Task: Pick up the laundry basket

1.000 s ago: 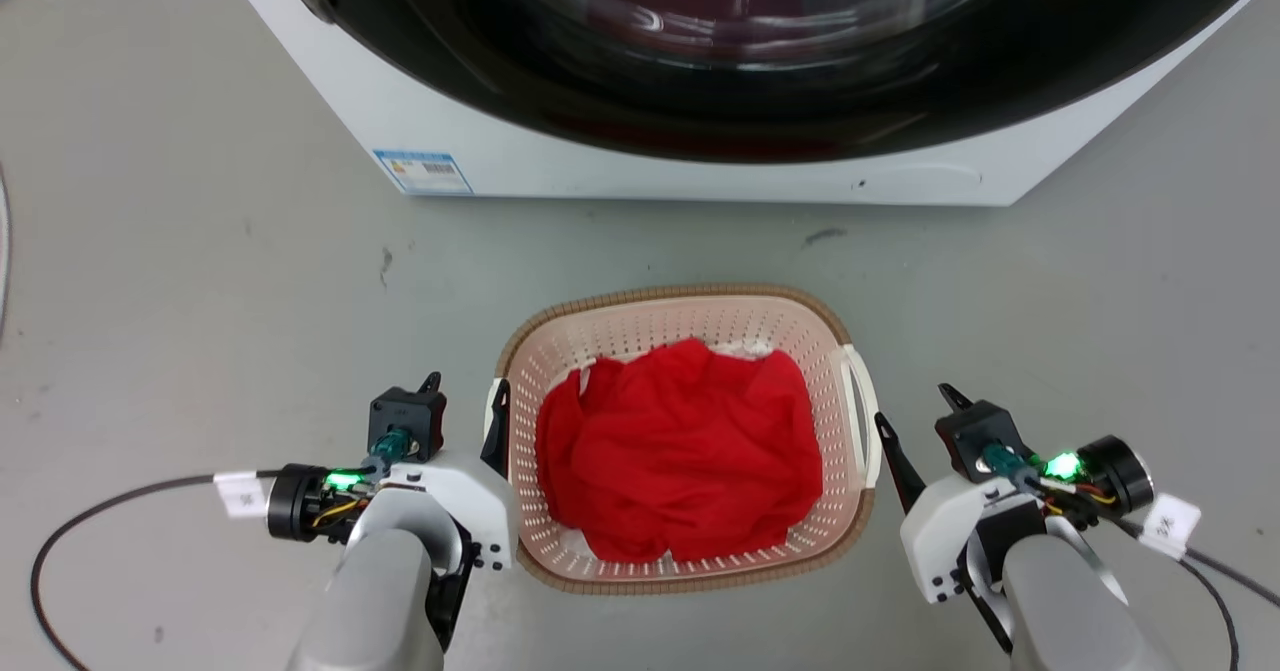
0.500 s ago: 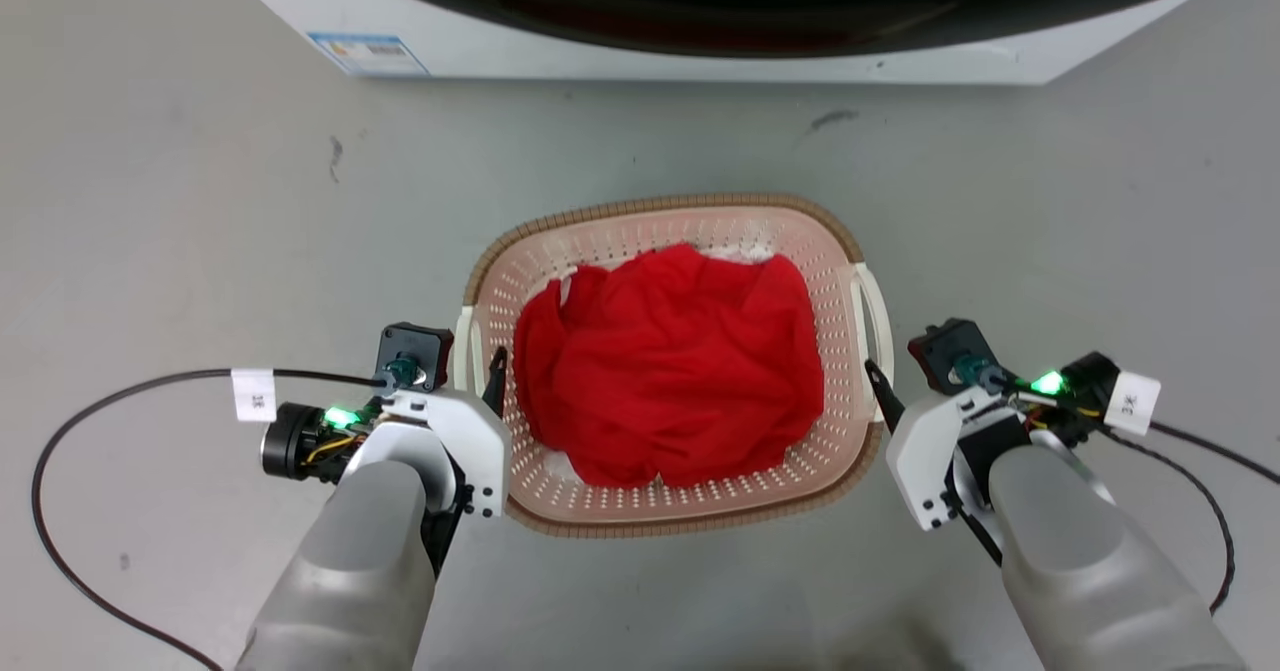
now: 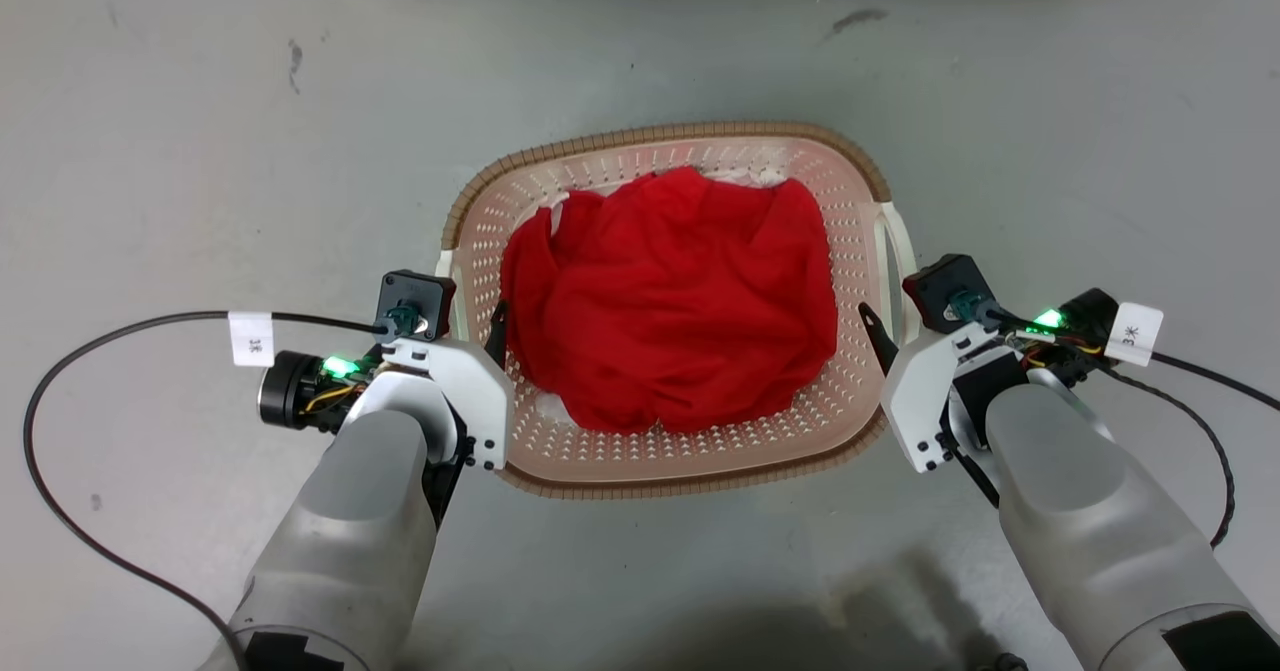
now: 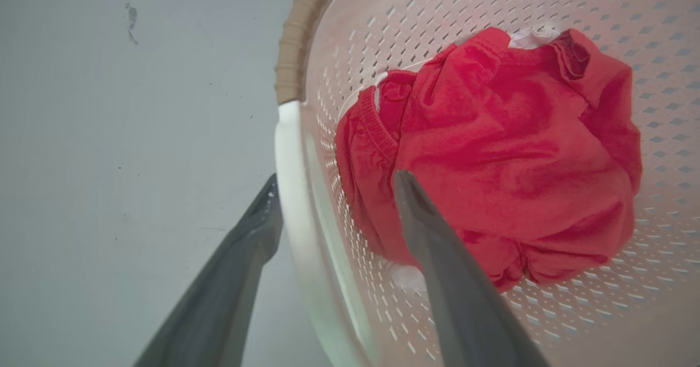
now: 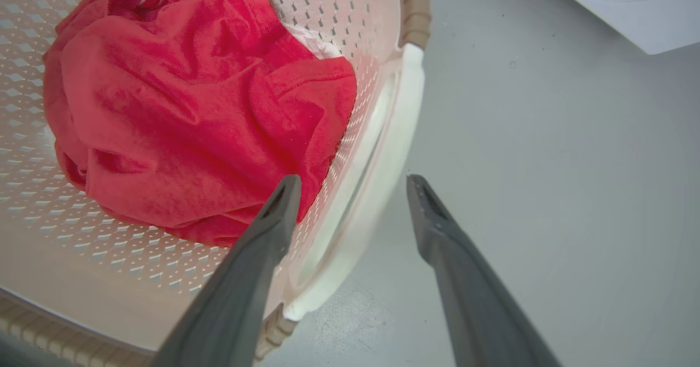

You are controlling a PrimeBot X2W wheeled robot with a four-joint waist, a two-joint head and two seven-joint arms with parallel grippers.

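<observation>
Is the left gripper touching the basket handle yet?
Cannot tell. Left wrist view: the left gripper, jaws open, straddles the handle; its outer finger overlaps the handle's edge, depth unclear.

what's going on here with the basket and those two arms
A two-armed robot is setting up to lift a laundry basket that holds a red cloth and appears to rest on the grey floor. The left gripper is open and straddles the basket's left handle, one finger outside and one inside the wall. The right gripper is open around the right handle in the same way. Neither has closed yet.
</observation>
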